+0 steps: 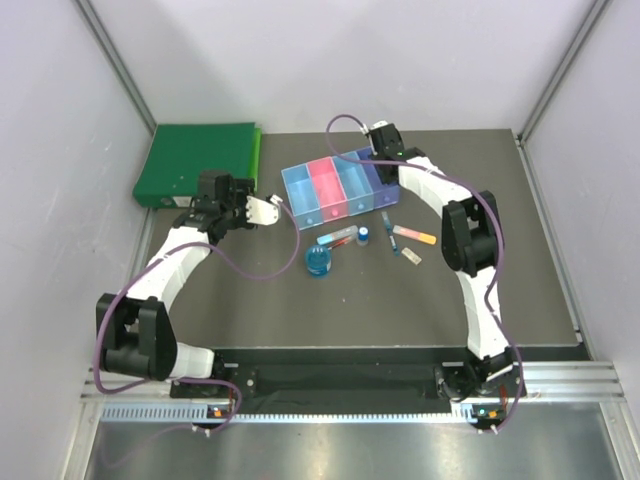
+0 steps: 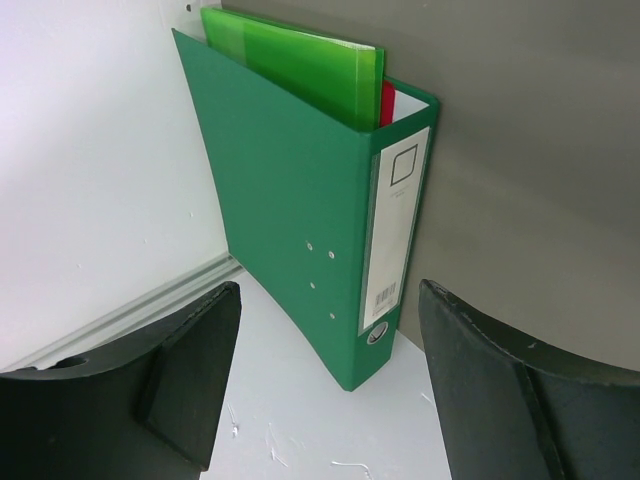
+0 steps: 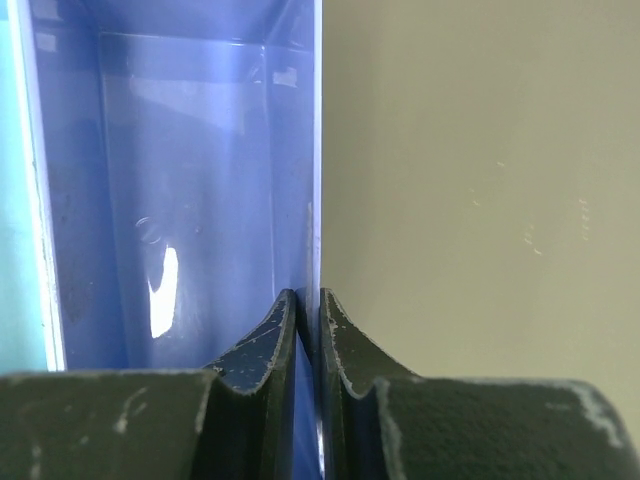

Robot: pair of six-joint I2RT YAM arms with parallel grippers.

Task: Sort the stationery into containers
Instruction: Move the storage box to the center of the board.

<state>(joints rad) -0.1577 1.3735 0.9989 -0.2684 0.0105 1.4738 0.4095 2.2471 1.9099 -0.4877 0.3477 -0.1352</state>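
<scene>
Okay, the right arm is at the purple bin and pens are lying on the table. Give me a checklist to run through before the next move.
1. Grip: the right gripper is shut on the outer wall of the purple bin: ok.
2. Free hand: the left gripper is open and empty, facing the green binder: ok.
3. Room in the purple bin: ok, nothing shows inside it in the wrist view.
4. Stationery sorted: not ok. The blue reel, red-blue pen and orange-pink marker lie on the table.
5. The bin row sits flat: cannot tell.
</scene>
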